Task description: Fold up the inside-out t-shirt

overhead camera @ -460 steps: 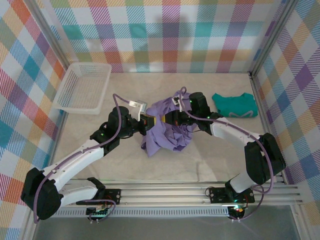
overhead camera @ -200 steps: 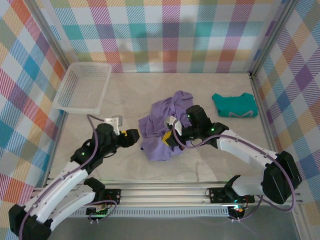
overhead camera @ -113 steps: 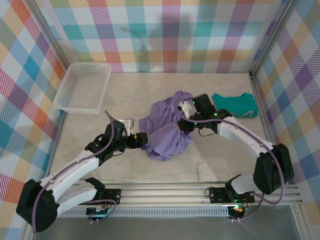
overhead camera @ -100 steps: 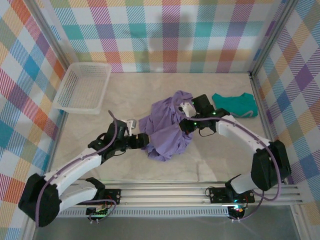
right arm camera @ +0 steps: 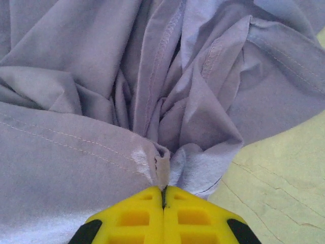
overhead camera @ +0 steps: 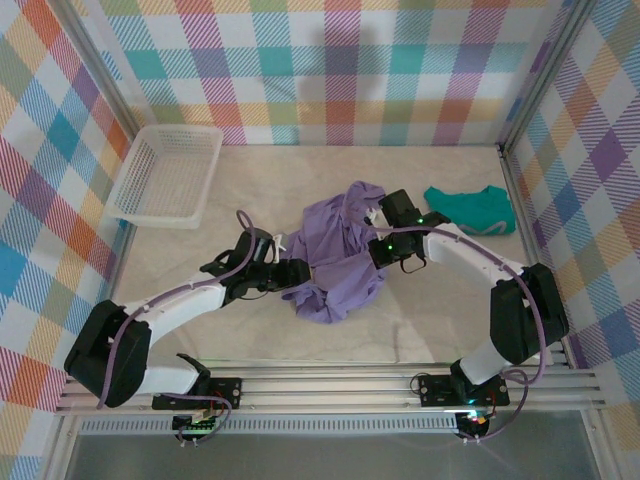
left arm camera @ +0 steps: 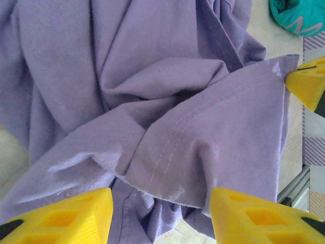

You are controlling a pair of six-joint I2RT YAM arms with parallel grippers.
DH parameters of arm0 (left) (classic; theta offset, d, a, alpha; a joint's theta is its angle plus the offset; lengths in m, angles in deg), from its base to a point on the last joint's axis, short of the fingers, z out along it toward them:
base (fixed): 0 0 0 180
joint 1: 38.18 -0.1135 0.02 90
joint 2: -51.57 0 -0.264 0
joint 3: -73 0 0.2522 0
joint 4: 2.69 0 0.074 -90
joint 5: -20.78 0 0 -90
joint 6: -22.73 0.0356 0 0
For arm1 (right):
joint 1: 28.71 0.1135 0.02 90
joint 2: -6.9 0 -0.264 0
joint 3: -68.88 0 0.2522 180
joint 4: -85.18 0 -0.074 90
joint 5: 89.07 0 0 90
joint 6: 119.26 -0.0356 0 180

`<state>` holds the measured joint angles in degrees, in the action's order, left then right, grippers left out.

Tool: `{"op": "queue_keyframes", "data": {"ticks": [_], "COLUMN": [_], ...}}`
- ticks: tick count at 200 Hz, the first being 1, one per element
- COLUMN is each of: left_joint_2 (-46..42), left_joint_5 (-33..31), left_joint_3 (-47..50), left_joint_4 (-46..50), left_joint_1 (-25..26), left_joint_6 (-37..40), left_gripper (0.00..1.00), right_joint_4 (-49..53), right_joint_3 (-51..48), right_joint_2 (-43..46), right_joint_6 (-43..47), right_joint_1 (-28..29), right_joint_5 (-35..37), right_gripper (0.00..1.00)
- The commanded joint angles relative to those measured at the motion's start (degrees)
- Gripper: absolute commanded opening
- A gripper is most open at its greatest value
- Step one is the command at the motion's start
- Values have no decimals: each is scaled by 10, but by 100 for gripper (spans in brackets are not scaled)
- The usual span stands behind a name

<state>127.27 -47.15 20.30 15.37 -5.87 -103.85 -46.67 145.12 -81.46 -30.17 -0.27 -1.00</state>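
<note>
**A:** What just changed, down near us?

**B:** The left claw (overhead camera: pixel 292 276) was out over the bare bench a moment ago, left of the cloth. Now it has slid right up to the lower left side of the lavender-purple cotton t-shirt (overhead camera: pixel 335 255).

**A:** Is it holding it?

**B:** Not yet, I think. In its own camera its two yellow fingers (left arm camera: pixel 56 213) stand apart. A fat fold and a stitched hem lie between them. They were nearly shut before, so they have opened.

**A:** And the other one?

**B:** The right claw (right arm camera: pixel 163 195) is squeezed tight on a little bit of seam. It has moved from the lower middle of the heap to its upper right side.

**A:** So is the shirt folded?

**B:** No. It's a crumpled lump in the middle of the pale stone-look bench (overhead camera: pixel 250 180), with its seams showing. I think both claws need a hold first, to pull it out flat.

**A:** What's farther back?

**B:** A small teal-green folded garment (overhead camera: pixel 468 210) lies at the right, apart from the shirt. A white plastic mesh basket (overhead camera: pixel 135 185) sits at the upper left, well apart.
</note>
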Motion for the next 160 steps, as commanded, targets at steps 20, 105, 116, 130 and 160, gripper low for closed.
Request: {"op": "queue_keyframes", "data": {"ticks": [20, 105, 116, 130, 160], "left_joint_2": [21, -10, -25, -25, 5], "left_joint_5": [17, -73, -86, -87, -72], "left_joint_3": [11, 46, 57, 65, 60], "left_joint_4": [-68, -69, -64, -66, -89], "left_joint_1": [21, 27, 27, 28, 37], "left_joint_6": [-94, -130, -137, -147, -157], "left_gripper": [46, 50, 50, 50, 47], "right_joint_4": [-4, -7, -6, -8, -9], "right_joint_3": [1, -6, -6, -6, -5], "right_joint_2": [14, 20, 20, 20, 20], "right_joint_6": [-5, -3, -2, -1, -1], "right_joint_1": [-3, -2, -2, -3, -2], "right_joint_5": [-10, -22, -23, -23, -28], "right_gripper": [0, 0, 0, 0, 0]}}
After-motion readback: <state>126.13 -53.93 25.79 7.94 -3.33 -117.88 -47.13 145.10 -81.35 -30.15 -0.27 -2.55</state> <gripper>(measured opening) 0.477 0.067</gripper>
